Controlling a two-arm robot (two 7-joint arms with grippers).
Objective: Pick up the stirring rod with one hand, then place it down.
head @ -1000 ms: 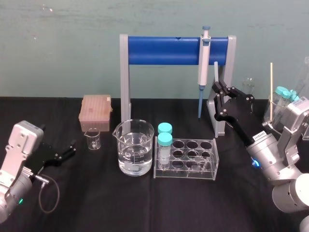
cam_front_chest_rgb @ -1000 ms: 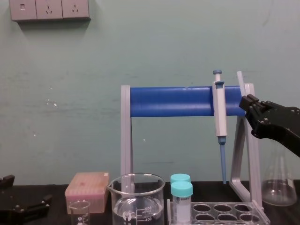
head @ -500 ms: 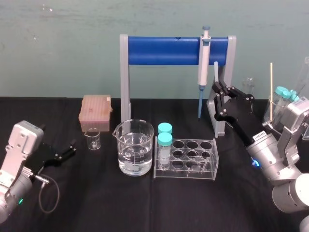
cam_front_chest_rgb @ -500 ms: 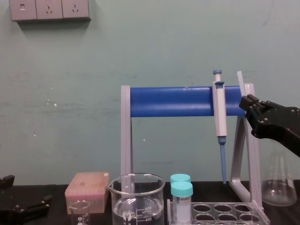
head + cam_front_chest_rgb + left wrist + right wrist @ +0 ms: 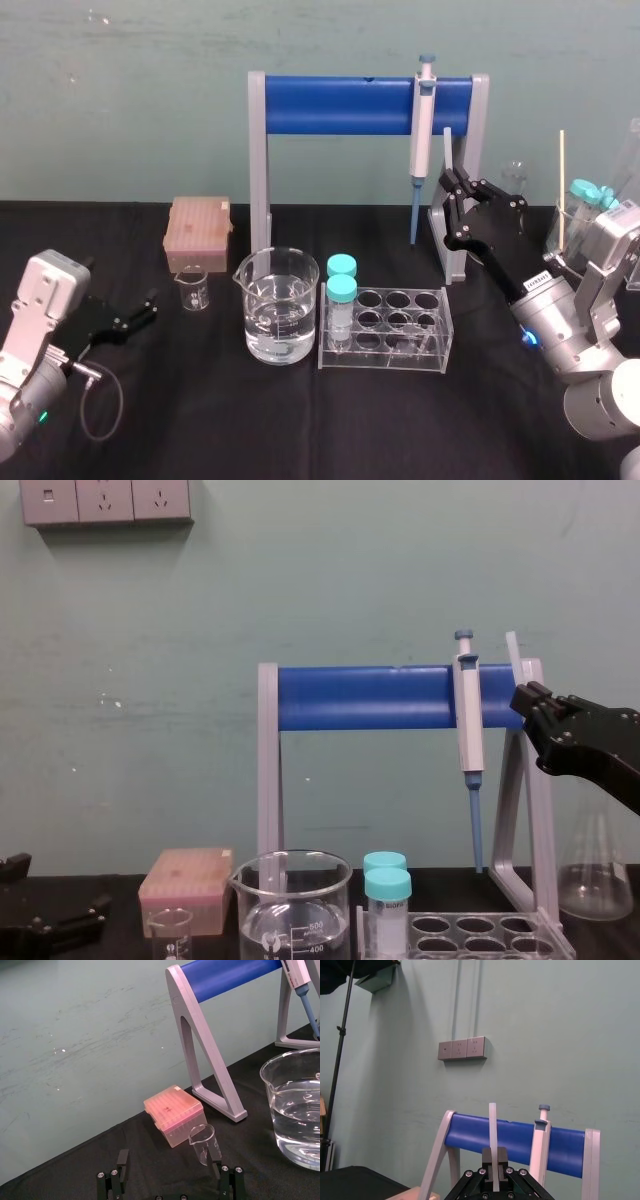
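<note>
Black worktop [image 5: 250, 420], carrying all items. Grey stand with blue crossbar [image 5: 340, 105], at the back. Right tool [image 5: 448, 180], raised beside the stand's right leg, clenched on the stirring rod. Left tool [image 5: 143, 310], low over the worktop's left side, released, fingers spread. Stirring rod [image 5: 448, 150], near upright, clear of the worktop, protruding above the clenched fingers, just right of the hanging pipette [image 5: 423, 120].
</note>
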